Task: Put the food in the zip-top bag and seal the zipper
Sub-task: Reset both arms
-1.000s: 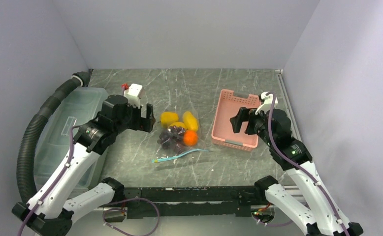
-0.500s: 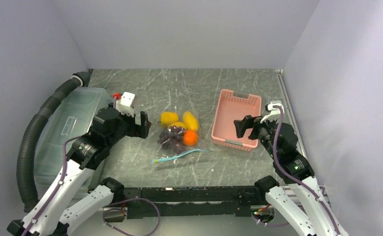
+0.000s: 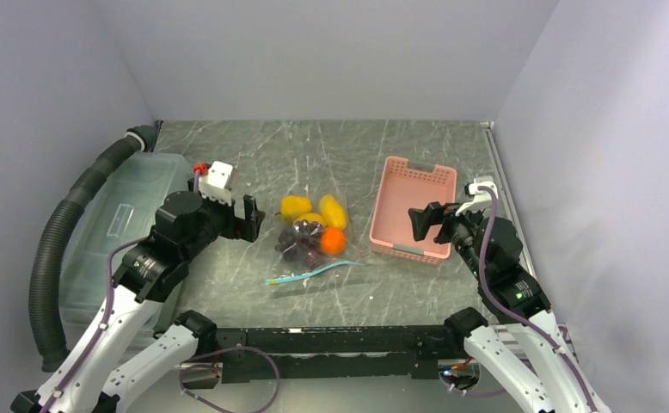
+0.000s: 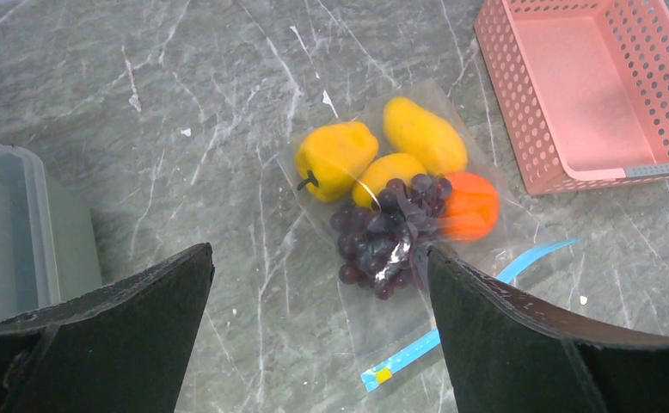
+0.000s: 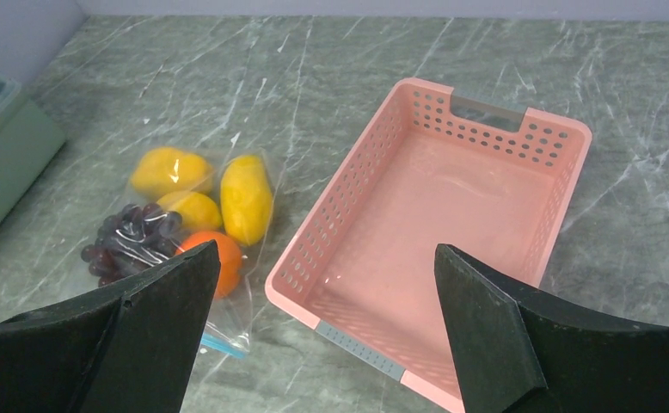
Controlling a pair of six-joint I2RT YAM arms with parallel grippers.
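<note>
Both tools had stayed nearly where they were; the left tool (image 3: 251,219) and right tool (image 3: 419,224) hung released, gripping nothing. The food (image 4: 391,206) lay inside the zip-top bag (image 4: 374,318) on the desk (image 3: 331,155), beside the pink basket (image 5: 520,129). Its zipper (image 4: 533,256) looked bowed (fully sealed? I could not tell), and any gap would likely spill fruit if the bag were lifted.

Food (image 3: 314,225) inside the zip-top bag (image 3: 312,251) at frame centre on the desk (image 3: 331,151), zipper (image 3: 301,277) at its lower end, basket (image 3: 413,206) just right, lidded bin (image 3: 116,224) at the left edge, left hand (image 3: 249,219) between bin and bag, right hand (image 3: 424,222) at the basket's lower right
</note>
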